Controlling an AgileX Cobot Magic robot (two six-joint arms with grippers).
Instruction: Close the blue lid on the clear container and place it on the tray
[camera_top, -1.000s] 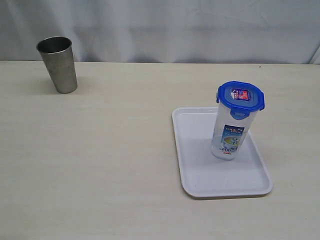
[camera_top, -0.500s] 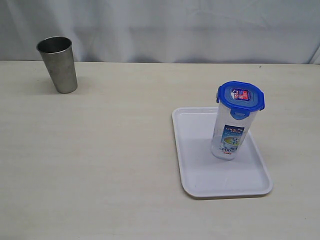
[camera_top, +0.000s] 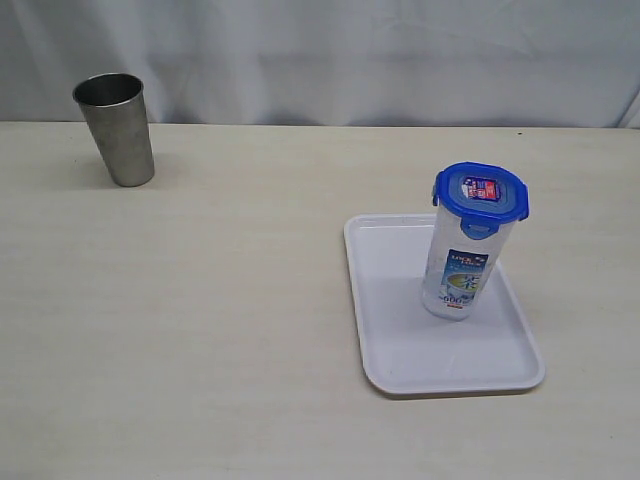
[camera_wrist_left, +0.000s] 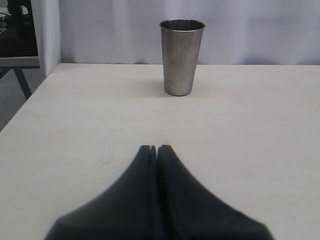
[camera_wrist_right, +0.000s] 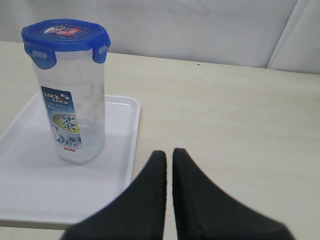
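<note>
Ahead of the right pincer (camera_wrist_right: 169, 152), apart from it: the clear container (camera_wrist_right: 75, 100), upright on the tray (camera_wrist_right: 30, 185), blue lid (camera_wrist_right: 65, 32) on top. Closed tight and empty here, same for the left pincer (camera_wrist_left: 156, 148). Probably light, stiff, slippery; grasp mid-wall.

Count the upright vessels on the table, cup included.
2. The steel cup stands on the bare tabletop at the far left in the exterior view; the clear container, blue lid on, stands upright on the tray at right. None appears hidden.
</note>
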